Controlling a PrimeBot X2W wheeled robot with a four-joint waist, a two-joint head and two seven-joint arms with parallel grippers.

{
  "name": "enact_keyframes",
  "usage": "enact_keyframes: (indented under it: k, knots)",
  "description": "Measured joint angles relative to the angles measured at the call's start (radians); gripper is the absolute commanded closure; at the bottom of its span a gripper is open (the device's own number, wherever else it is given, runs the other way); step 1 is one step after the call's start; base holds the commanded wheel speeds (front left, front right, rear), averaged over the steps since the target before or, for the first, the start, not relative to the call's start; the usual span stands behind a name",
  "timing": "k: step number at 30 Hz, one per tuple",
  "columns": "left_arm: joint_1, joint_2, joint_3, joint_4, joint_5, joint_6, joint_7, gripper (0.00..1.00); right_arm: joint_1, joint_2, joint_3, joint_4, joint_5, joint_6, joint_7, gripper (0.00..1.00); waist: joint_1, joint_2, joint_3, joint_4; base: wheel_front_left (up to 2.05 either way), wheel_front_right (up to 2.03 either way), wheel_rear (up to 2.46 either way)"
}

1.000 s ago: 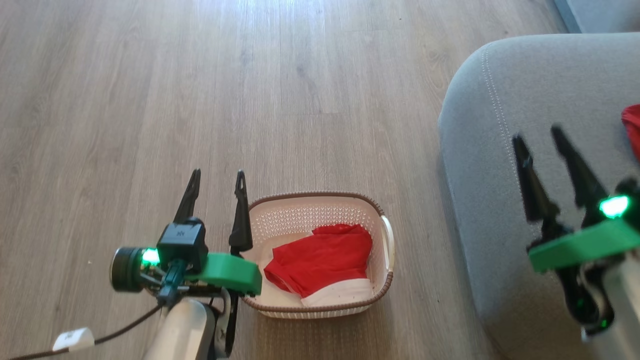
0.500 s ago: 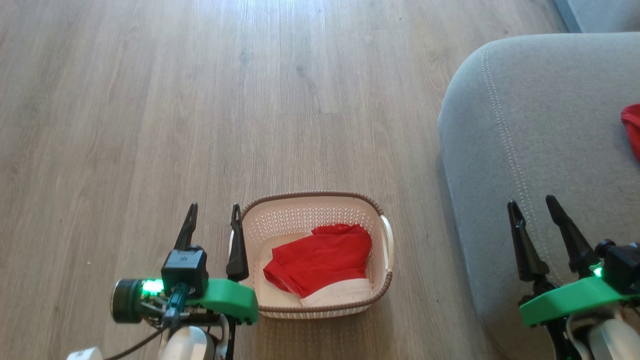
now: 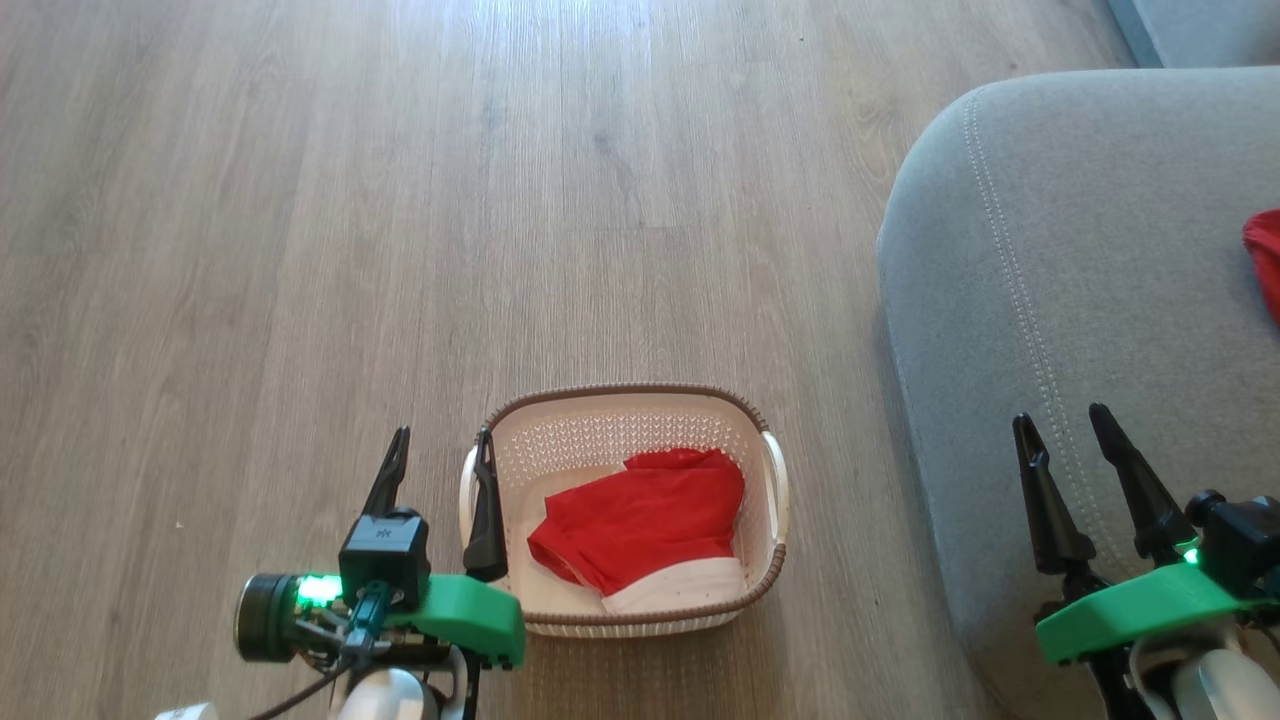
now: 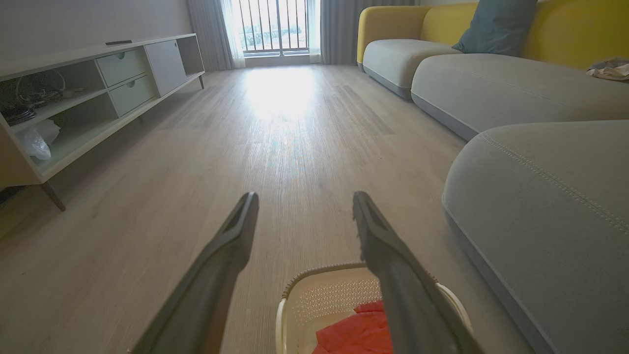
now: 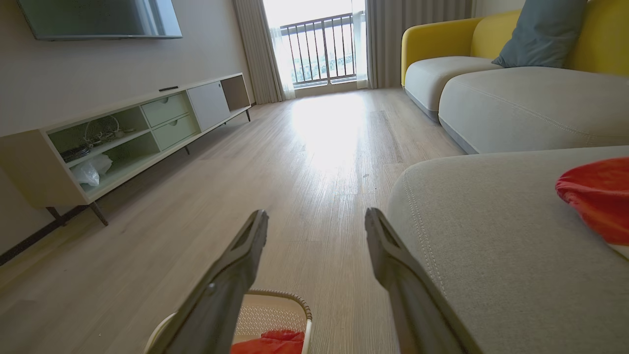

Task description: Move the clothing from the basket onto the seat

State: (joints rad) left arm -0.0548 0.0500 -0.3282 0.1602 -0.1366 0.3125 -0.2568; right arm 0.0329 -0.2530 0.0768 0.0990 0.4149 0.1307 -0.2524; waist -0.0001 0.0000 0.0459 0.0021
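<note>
Fingers of the left gripper stand apart and empty at near left, one overlapping the left edge of the basket. The basket sits on the floor with one red garment inside. Right of it is the seat, where the right gripper hovers over the near part, spread and empty, and a second garment lies at the right edge.

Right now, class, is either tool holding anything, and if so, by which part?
Nothing is held. The left tool stands open near the basket; the right tool stands open by the seat.
</note>
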Motion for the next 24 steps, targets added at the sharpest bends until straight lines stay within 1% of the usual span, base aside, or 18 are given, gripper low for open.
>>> enact_keyframes:
  k: [24]
  knots:
    - [-0.006,0.0,-0.011,-0.009,-0.002,0.0,0.0,0.0,-0.015,-0.003,0.006,0.0,0.008,0.0,0.0,0.0,0.0,0.0,0.028,-0.015,0.0,0.0,0.0]
